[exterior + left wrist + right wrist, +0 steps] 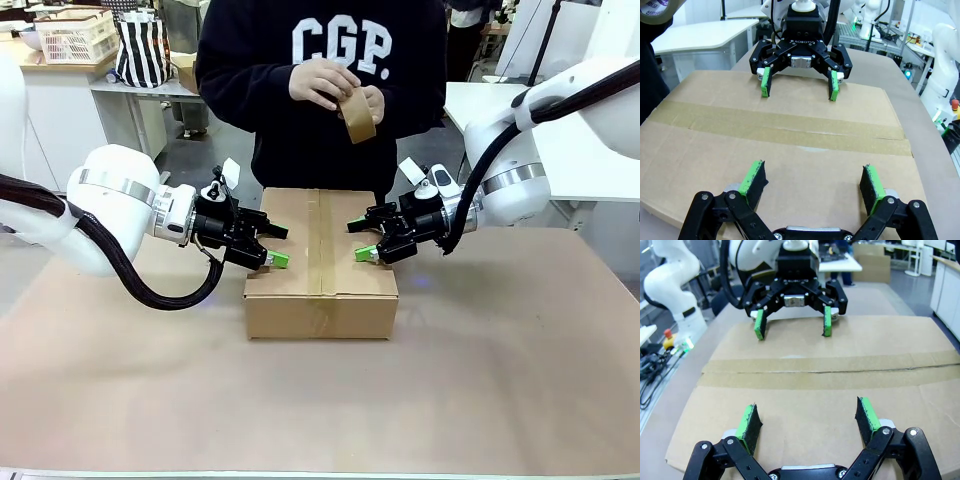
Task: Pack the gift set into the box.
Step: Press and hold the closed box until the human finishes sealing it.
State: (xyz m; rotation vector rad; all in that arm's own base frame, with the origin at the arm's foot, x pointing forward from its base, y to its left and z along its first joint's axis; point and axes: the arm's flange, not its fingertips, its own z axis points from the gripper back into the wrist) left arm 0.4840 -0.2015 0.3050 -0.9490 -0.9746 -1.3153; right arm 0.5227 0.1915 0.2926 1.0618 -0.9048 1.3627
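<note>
Carton: the box, plain brown corrugated cardboard, sits mid-table on the brown-covered table, flaps folded shut, a strip of brown tape running near to far along its middle seam.

Left gripper: black with green pads, poised over the box's left flap, jaws spread wide, holding nothing. In its own wrist view the fingertips hang just above the cardboard.

Right gripper: mirror position over the right flap, jaws likewise wide apart and empty, facing the left one across the taped seam.

Person: stands at the far side in a dark sweatshirt, both hands raised at chest height, holding a roll of brown packing tape above the box's far edge.
</note>
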